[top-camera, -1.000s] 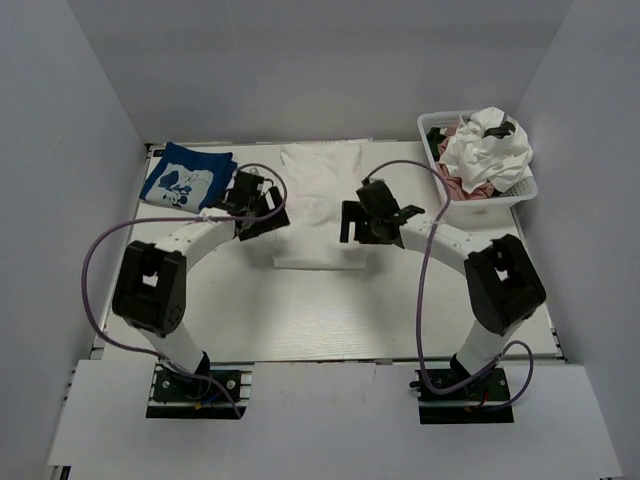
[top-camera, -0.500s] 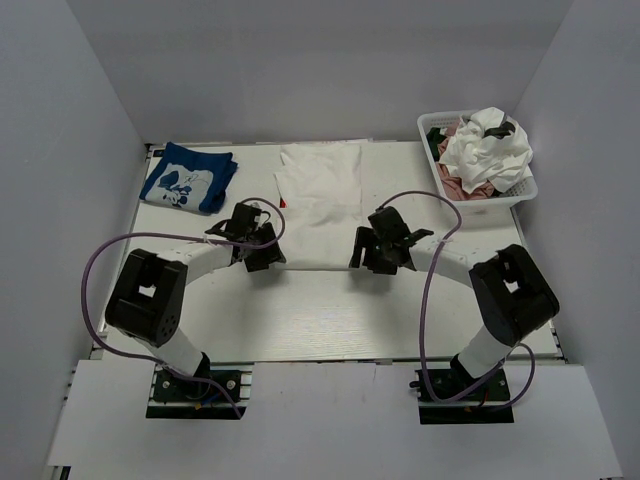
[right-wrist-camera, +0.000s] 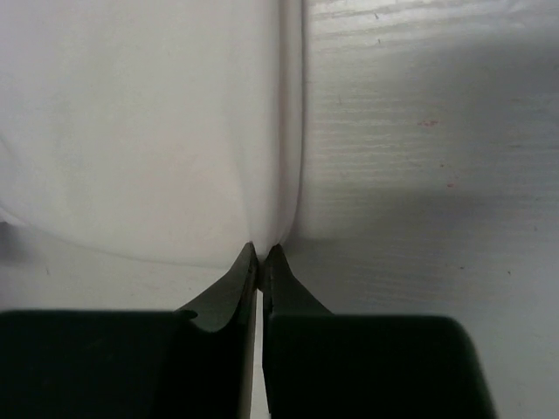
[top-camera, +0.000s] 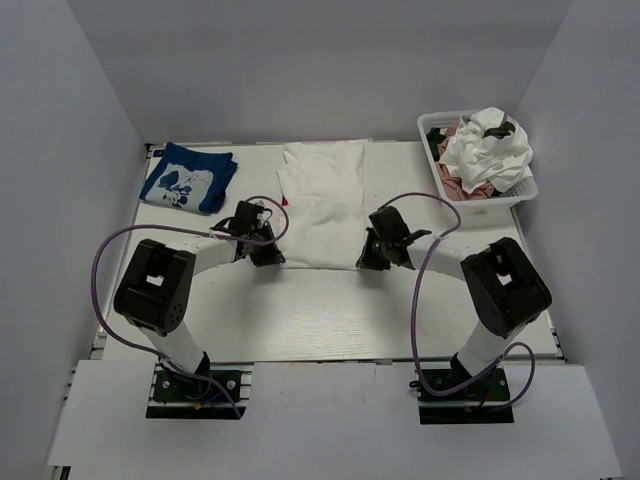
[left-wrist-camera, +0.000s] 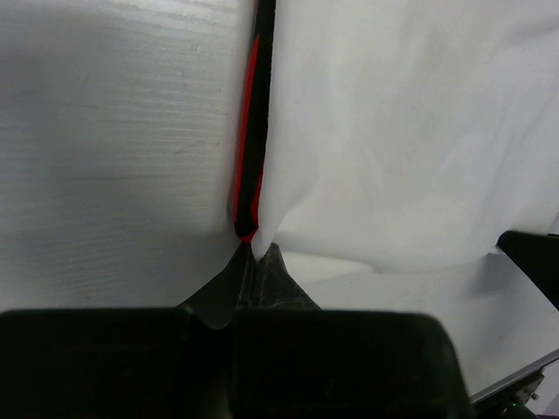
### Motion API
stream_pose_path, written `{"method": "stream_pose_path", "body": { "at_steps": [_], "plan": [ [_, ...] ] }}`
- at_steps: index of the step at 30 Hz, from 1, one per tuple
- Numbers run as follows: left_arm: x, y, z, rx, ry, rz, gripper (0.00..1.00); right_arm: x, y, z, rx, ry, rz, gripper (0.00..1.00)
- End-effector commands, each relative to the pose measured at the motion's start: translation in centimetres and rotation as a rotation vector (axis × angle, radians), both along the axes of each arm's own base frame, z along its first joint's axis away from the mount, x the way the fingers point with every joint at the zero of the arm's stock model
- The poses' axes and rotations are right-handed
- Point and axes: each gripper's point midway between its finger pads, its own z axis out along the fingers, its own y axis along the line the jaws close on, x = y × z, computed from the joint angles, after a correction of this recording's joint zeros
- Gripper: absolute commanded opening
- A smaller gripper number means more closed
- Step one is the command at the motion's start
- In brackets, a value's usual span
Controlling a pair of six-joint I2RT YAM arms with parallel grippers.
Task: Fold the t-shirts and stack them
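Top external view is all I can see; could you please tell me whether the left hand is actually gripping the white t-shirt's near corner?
Observer: Yes. The left wrist view shows the left hand shut on the white t-shirt, with the cloth puckered at its fingertips.
Operator: Thank you. And the other arm?
Observer: The right wrist view shows the right hand shut on the shirt's opposite near corner.
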Motion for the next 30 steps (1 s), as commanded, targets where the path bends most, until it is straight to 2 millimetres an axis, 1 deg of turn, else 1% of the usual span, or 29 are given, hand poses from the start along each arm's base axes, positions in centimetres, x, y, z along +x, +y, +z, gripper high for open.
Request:
{"method": "stream_pose_path", "body": {
  "at_steps": [1,2,3,4,5,6,7,8,9,10,11,13,14,15,16,17,18,19,20,21,22,23,24,25,26,27,28,29,30],
  "plan": [
    [-2.5,0.8,-0.7,0.049,0.05,-0.018,0.0,-1.4,-0.6,0.4,0.0,0.009,0.006,0.0],
    [-3.1,0.7,-0.2,0.034,0.043,-0.025,0.0,-1.6,-0.7,1.4,0.008,-0.01,0.013,0.0],
    [-3.9,1.1,0.2,0.035,0.045,-0.025,0.0,-3.2,-0.4,1.9,0.044,0.009,0.075,0.0],
    [-5.2,1.0,1.4,0.014,0.019,-0.044,0.0,-4.6,-1.0,1.7,0.021,0.049,0.085,0.0],
    [-5.8,1.2,2.1,0.005,0.012,-0.035,0.0,-5.9,-1.5,1.7,0.012,0.056,0.104,0.0],
    [-7.7,1.4,2.0,0.007,0.037,-0.051,0.0,-6.7,-1.3,2.8,0.03,0.046,0.122,0.0],
    [-8.4,1.3,2.8,-0.011,0.027,-0.058,0.0,-8.2,-1.9,2.6,0.011,0.083,0.134,0.0],
    [-8.8,1.0,5.0,-0.058,-0.033,-0.063,0.0,-9.3,-2.1,3.6,0.037,0.06,0.153,0.0],
    [-9.9,0.9,5.6,-0.07,-0.035,-0.082,0.0,-10.5,-2.0,3.9,0.052,0.082,0.178,0.0],
    [-10.5,1.0,6.2,-0.089,-0.044,-0.079,0.0,-11.1,-1.9,4.4,0.066,0.077,0.196,0.0],
    [-10.8,0.8,8.1,-0.114,-0.102,-0.092,0.0,-11.6,-1.4,6.1,0.114,0.044,0.224,0.0],
    [-11.1,0.9,10.1,-0.135,-0.138,-0.086,0.0,-12.2,-0.9,7.5,0.132,0.034,0.267,0.0],
    [-11.0,0.8,11.0,-0.15,-0.158,-0.08,0.0,-11.4,-0.4,9.3,0.146,-0.002,0.277,0.0],
    [-11.1,0.6,12.4,-0.168,-0.2,-0.091,0.0,-11.6,-0.6,9.6,0.124,0.005,0.28,0.0],
    [-10.8,0.5,13.3,-0.179,-0.225,-0.092,0.0,-11.4,-0.5,10.2,0.122,-0.017,0.291,0.0],
    [-10.0,0.8,14.2,-0.164,-0.26,-0.066,0.0,-10.5,0.1,11.9,0.147,-0.064,0.294,0.0],
    [-9.4,0.8,15.1,-0.161,-0.292,-0.052,0.0,-9.9,0.2,12.3,0.145,-0.083,0.287,0.0],
    [-8.7,0.9,15.5,-0.149,-0.302,-0.037,0.0,-9.0,0.4,13.5,0.156,-0.103,0.254,0.0],
    [-7.4,1.3,16.9,-0.128,-0.344,-0.001,0.0,-8.1,0.3,14.5,0.141,-0.123,0.225,0.0],
    [-6.7,1.5,17.2,-0.119,-0.348,0.019,0.0,-7.4,0.3,14.1,0.113,-0.114,0.209,0.0],
    [-6.0,1.3,17.6,-0.118,-0.362,0.013,0.0,-6.6,0.8,15.4,0.128,-0.141,0.206,0.0],
    [-4.7,1.5,17.5,-0.097,-0.35,0.038,0.0,-5.5,1.2,17.0,0.146,-0.184,0.197,0.0],
    [-3.9,1.5,17.6,-0.083,-0.35,0.051,0.0,-4.4,1.4,17.5,0.143,-0.201,0.185,0.0],
    [-2.9,2.1,17.6,-0.042,-0.356,0.089,0.0,-3.9,1.7,18.0,0.145,-0.216,0.18,0.0],
    [-1.7,2.1,19.0,-0.035,-0.386,0.111,0.0,-2.4,1.9,19.7,0.162,-0.253,0.16,0.0],
    [-0.6,2.4,18.2,0.001,-0.369,0.125,0.0,-1.7,2.0,19.5,0.15,-0.254,0.15,0.0],
    [0.6,3.0,18.4,0.034,-0.389,0.163,0.0,-1.0,1.7,19.8,0.141,-0.264,0.135,0.0],
    [1.5,2.8,19.6,0.034,-0.411,0.175,0.0,-0.1,1.4,19.3,0.123,-0.255,0.123,0.0],
    [2.5,2.9,20.0,0.037,-0.426,0.179,0.0,0.8,1.5,20.7,0.119,-0.282,0.107,0.0]
  ]
}}
